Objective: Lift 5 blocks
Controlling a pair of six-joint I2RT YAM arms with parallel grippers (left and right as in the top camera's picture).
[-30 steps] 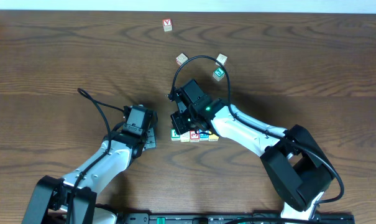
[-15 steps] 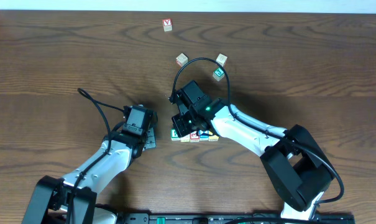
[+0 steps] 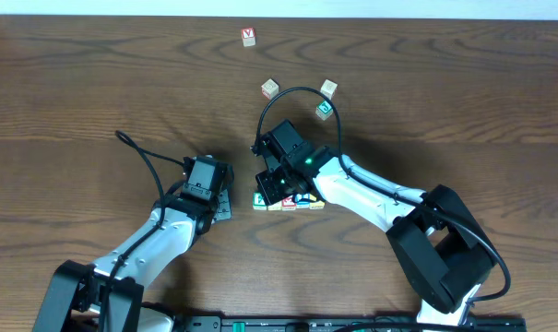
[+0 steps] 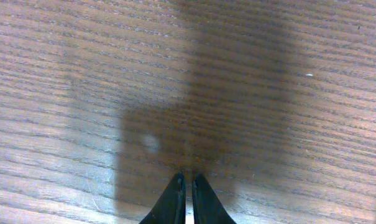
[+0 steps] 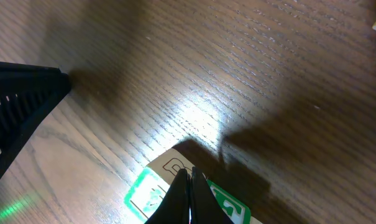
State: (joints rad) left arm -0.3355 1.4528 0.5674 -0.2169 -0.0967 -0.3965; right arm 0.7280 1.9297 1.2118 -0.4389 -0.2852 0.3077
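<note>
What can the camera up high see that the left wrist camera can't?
Only the overhead view shows the row of colourful blocks under the right arm. It also shows the cube with a red V and three other loose cubes farther off. Only the left wrist view shows, up close, that the left pincer is shut, tips together over bare wood. Both show the brown table and the left pincer.

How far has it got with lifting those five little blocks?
Done: the five blocks sit in a tight row. In hand: the right gripper, shut, points at the green end block; the left gripper, shut and empty, rests nearby. Left: the lift itself; nothing looks raised.
</note>
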